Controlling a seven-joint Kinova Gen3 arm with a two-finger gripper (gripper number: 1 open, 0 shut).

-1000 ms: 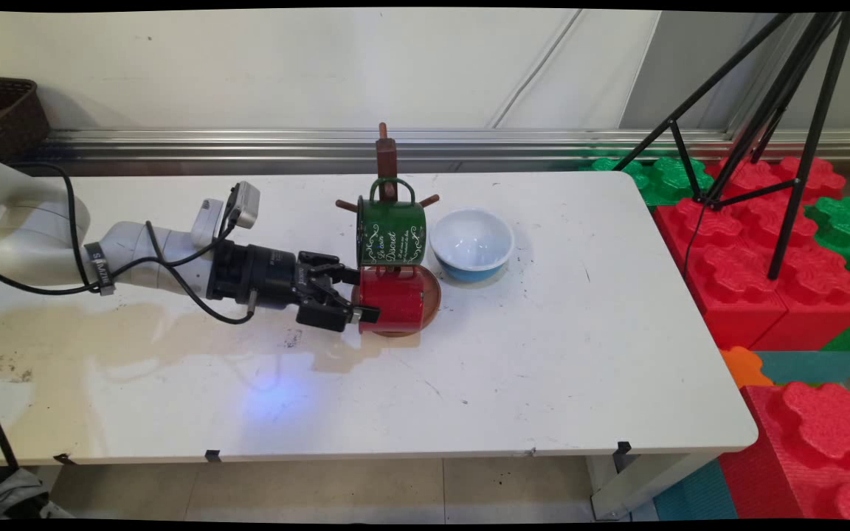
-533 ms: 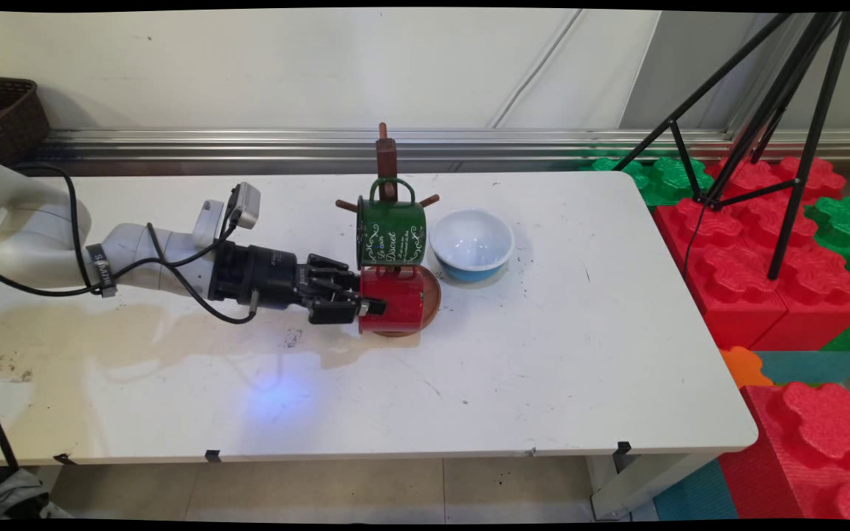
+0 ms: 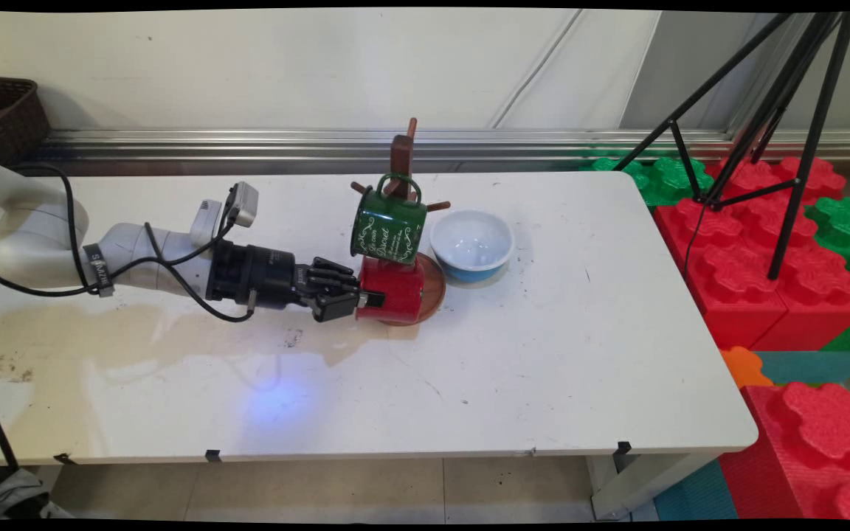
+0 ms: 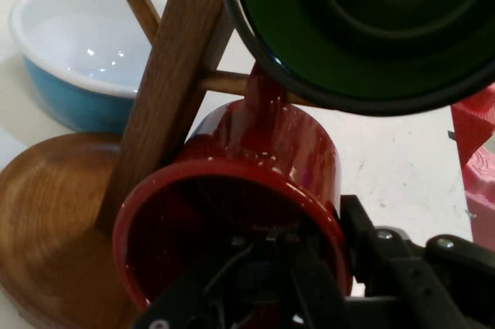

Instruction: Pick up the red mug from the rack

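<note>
While the gripper (image 3: pixel 366 301) clamps the red mug's (image 3: pixel 394 293) rim, the main view shows the rack (image 3: pixel 401 158) now tipped rightward off upright, its base (image 3: pixel 434 289) lifting; half a second ago it stood straight. Green mug (image 3: pixel 387 227) tilts with it, bowl (image 3: pixel 471 243) just beside. Likely the pull drags the rack too.

Hand view: one finger (image 4: pixel 321 290) inside the red mug (image 4: pixel 255 182), the other outside its wall, jaws narrow on the rim; mug hangs from a peg (image 4: pixel 224 81).

Even, bright room light. Glossy sheen on the white table (image 3: pixel 469 369) ahead of my arm; soft shadows under things. From my hand camera, the red mug (image 4: pixel 232 213) reads slightly soft, the green mug (image 4: pixel 363 27) darker, possibly out of focus.
</note>
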